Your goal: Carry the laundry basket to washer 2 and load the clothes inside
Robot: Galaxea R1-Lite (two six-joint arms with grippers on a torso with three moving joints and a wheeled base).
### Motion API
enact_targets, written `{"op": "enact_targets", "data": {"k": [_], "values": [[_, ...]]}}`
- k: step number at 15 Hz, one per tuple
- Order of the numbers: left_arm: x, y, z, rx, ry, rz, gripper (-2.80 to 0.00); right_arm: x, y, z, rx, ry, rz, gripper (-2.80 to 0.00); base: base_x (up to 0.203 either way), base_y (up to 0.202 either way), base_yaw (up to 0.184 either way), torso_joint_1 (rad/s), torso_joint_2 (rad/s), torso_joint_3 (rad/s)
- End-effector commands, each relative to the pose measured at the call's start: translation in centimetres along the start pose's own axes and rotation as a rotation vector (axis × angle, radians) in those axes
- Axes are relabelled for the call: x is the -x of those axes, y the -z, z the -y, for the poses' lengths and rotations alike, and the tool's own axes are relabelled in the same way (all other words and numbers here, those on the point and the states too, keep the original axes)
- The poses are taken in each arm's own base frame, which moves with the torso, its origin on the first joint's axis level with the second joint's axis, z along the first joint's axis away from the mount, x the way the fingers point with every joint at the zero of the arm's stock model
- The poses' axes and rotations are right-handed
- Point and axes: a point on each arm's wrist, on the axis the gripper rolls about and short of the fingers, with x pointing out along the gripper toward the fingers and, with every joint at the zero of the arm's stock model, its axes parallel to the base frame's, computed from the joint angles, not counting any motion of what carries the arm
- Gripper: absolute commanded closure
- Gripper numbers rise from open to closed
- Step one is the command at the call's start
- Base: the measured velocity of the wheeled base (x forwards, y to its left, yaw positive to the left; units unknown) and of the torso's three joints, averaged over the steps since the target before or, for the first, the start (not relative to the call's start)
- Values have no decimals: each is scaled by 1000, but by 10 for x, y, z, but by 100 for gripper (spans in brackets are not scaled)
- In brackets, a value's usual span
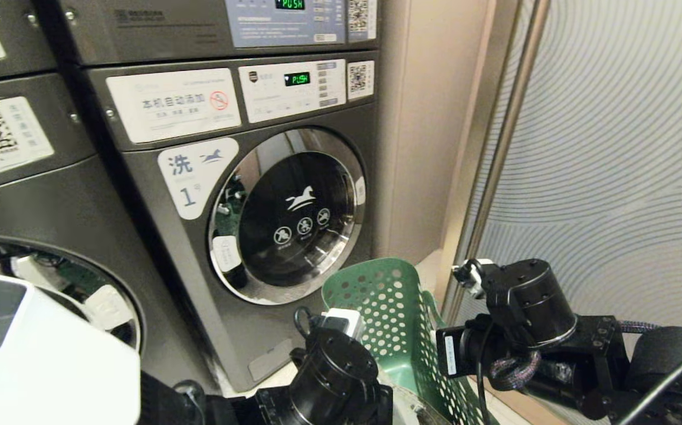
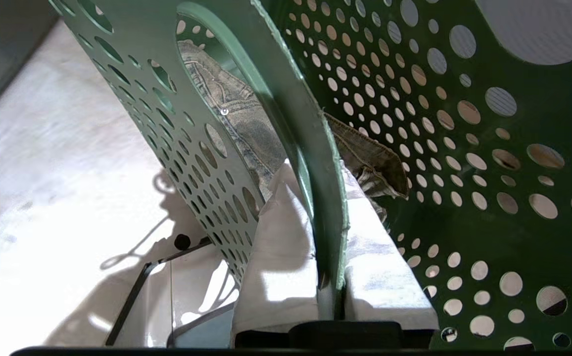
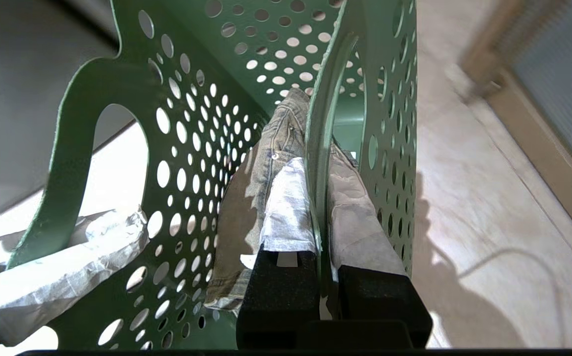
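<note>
The laundry basket (image 1: 397,330) is green plastic, pierced all over with round holes, with a slot handle on each side; a faded, wrinkled denim garment (image 3: 271,148) lies inside. The left pincer (image 2: 333,257) is clenched on one handle wall, the right pincer (image 3: 321,217) clenched on the opposite one (both sets of fingers wrapped in white padding). The basket is between the two arms, above the pale floor (image 3: 469,198). Just beyond it stands the grey washer labelled 1 (image 1: 199,177), door shut; a striped wall panel (image 1: 612,147) is at right.
</note>
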Motion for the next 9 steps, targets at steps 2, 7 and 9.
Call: {"op": "enact_targets", "data": {"k": [2,7,9], "values": [[0,1,1,2,-1,2,0,2,1,1,-3,0,2,0,1,-8,174,2,2,5],[0,1,0,2,-2,0,0,3,2,1,-1,0,-1,0,1,-7,176,1,1,3],[1,2,-1,3,-4,-3,0,3,2,1,-1,0,-1,0,4,-8,176,1,2,4]]}}
